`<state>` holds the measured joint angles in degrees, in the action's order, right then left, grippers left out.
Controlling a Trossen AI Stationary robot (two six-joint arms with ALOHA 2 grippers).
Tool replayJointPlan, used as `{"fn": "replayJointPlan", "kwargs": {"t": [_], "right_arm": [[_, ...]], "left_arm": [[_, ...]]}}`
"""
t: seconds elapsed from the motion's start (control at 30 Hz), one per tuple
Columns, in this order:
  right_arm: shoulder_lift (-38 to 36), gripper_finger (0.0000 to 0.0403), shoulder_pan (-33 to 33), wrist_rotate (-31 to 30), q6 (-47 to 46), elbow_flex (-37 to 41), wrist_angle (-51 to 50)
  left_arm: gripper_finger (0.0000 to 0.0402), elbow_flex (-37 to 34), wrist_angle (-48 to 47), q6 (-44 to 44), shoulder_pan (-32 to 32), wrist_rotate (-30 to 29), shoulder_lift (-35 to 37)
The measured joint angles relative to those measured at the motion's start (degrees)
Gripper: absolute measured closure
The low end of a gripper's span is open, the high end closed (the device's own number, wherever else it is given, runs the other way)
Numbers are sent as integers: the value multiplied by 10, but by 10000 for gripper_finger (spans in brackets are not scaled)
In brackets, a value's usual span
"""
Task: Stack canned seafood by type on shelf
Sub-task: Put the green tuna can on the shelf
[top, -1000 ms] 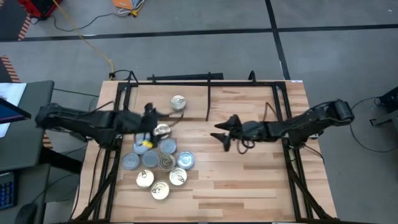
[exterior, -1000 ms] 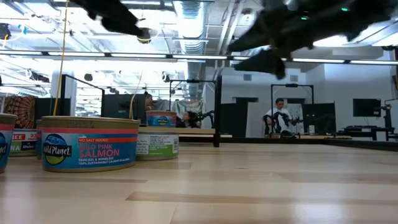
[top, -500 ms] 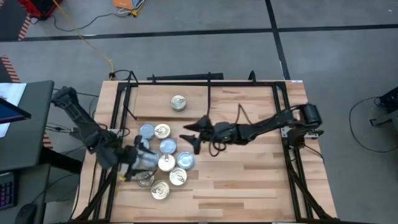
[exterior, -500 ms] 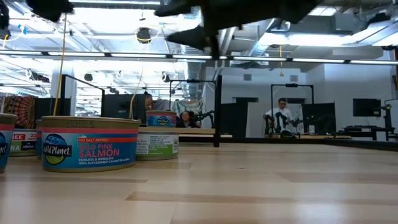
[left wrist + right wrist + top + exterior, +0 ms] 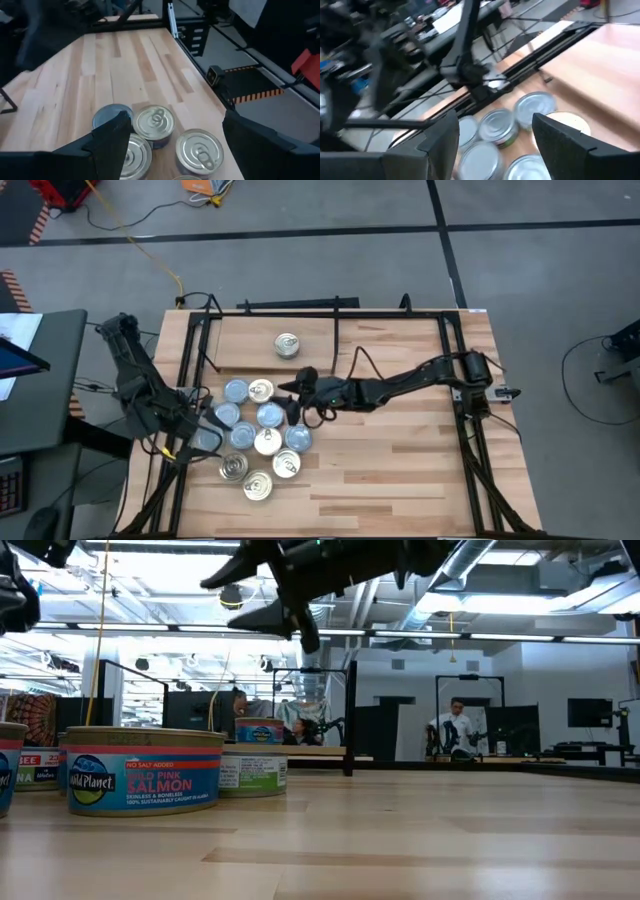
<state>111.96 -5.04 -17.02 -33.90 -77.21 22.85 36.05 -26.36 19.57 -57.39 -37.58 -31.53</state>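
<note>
Several flat round tins of canned seafood stand bunched on the tabletop's left half, some bluish-grey on top, some gold. One gold-topped tin stands alone on the shelf, left of its divider rod. My left gripper hovers open over the bunch's left edge, with tins showing below its gap. My right gripper hangs open above the bunch's far right side, well above the tins in the low view.
The shelf's black frame runs along the far side, and black rails run down both table sides. Bare wood lies right of the tins. A labelled salmon tin stands nearest the low camera. People sit in the room behind.
My left gripper has swung from the far side of the bunch toward the table's left and near edges, turning as it went. My right gripper has travelled from the table's middle toward its left, up to the bunch. No tin has visibly moved.
</note>
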Motion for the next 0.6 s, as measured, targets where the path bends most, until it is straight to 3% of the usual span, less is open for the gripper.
{"fn": "replayJointPlan", "kwargs": {"t": [0.6], "right_arm": [[0,127,18,-13,39,0,17]], "left_arm": [[101,0,-29,-40,0,44,54]]}}
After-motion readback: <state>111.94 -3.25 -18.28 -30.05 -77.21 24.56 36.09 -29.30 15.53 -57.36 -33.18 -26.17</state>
